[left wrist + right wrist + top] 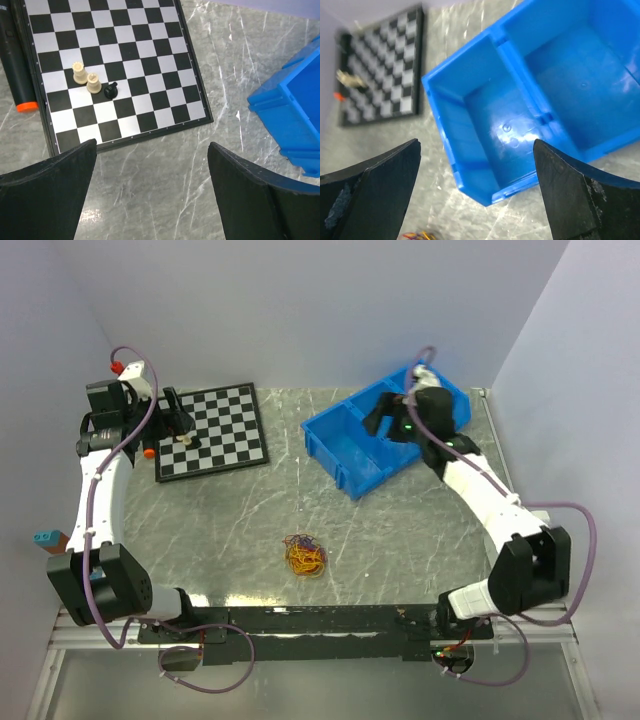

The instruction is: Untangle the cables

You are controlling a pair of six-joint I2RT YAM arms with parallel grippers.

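Observation:
The cables lie in one small tangled clump of yellow-orange, red and purple strands on the grey marble table, near the front middle. A sliver of the clump shows at the bottom edge of the right wrist view. My left gripper is open and empty, high over the chessboard at the back left, far from the clump. My right gripper is open and empty, held above the blue bin at the back right. In the left wrist view the gripper hangs over bare table.
A chessboard with two pale pieces and a black piece lies back left. A black marker with an orange tip lies beside it. A three-compartment blue bin stands back right. Grey walls enclose the table.

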